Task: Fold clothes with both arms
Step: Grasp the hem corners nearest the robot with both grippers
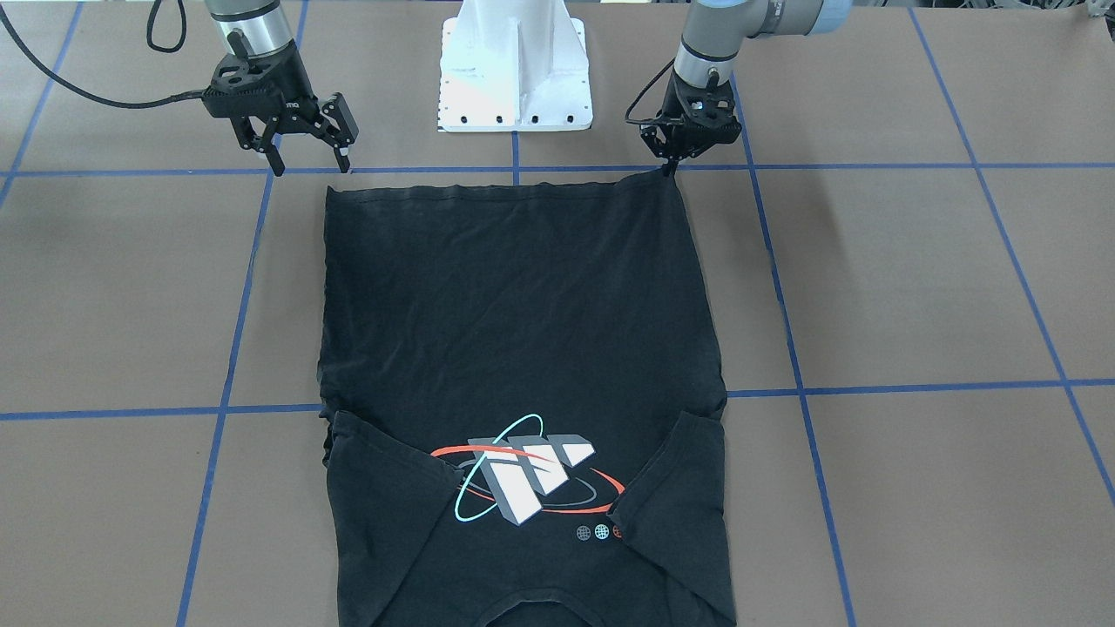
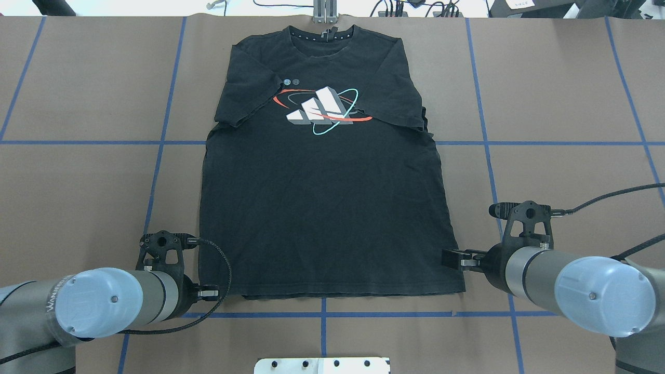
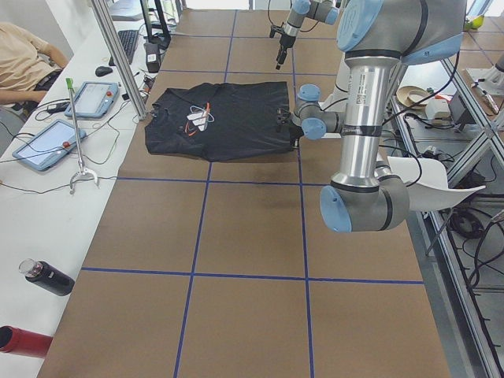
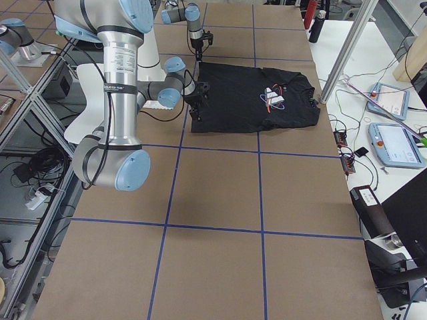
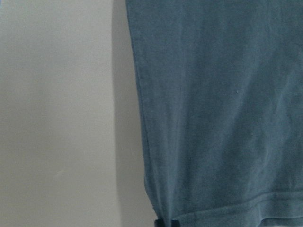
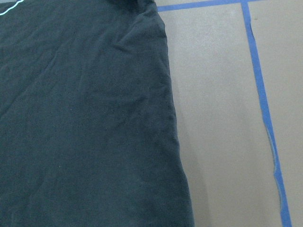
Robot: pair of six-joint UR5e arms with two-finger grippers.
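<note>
**A:** Where is the shirt?

**B:** The black T-shirt (image 2: 322, 208) lies flat on the bench (image 2: 78, 93), logo up. Its collar is at the bench edge far from the robot. Its hem is toward the white pedestal (image 1: 514, 70) at the robot-side edge. Both sleeves are folded in over the chest, and they cover the outer ends of the logo.

**A:** And the grippers?

**B:** The left gripper (image 1: 669, 165) has its fingers pinched together on one hem corner, which rises a little off the bench. The right gripper (image 1: 312, 165) is spread wide just beside the other hem corner. In the front view it is clear of the cloth.

**A:** What else is around?

**B:** Blue tape lines (image 2: 78, 142) cross the bench, and one runs under the shirt below the sleeves. A metal post (image 2: 324, 10) stands just beyond the collar. A white side table (image 3: 31, 228) runs along that far edge. It carries two tablets (image 3: 47, 146) and loose cables, and a person (image 3: 24, 55) sits at it. Toward the bench's left end, a black bottle (image 3: 46, 277) and a red bottle (image 3: 20, 340) stand on that table, well apart from the shirt.
</note>
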